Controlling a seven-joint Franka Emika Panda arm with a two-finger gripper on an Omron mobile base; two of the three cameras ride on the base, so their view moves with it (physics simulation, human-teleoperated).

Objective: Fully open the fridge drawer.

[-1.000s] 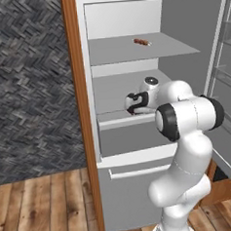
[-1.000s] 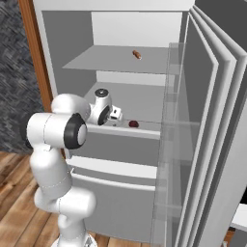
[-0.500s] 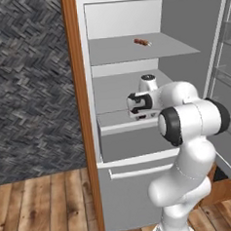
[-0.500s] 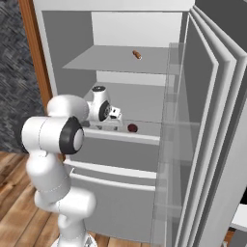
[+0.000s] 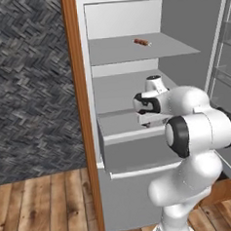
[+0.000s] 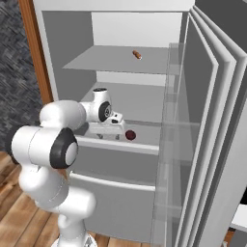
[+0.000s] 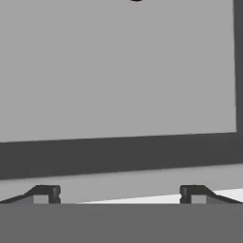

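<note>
The fridge drawer (image 5: 134, 154) is a light-grey box with a white top lip, standing partly pulled out of the open fridge below the middle shelf; its front also faces me in the right base view (image 6: 116, 163). My gripper (image 5: 150, 120) points down over the drawer's front lip, fingers wide apart and open, holding nothing. In the hand view the gripper (image 7: 121, 195) looks into the drawer's bare grey floor (image 7: 118, 71), with its dark inner wall and white lip just above the fingertips (image 7: 47, 193). A small dark-red ball (image 6: 130, 135) lies in the drawer beside the gripper (image 6: 109, 131).
The fridge door (image 6: 212, 144) stands open on the right, close to my arm. A small brown item (image 5: 140, 42) lies on the upper shelf. A grey lower panel (image 6: 113, 205) sits under the drawer. A wooden frame (image 5: 80, 115) borders the fridge on the left.
The drawer has slid further out of the fridge towards me. My gripper has come out and down with its front lip.
</note>
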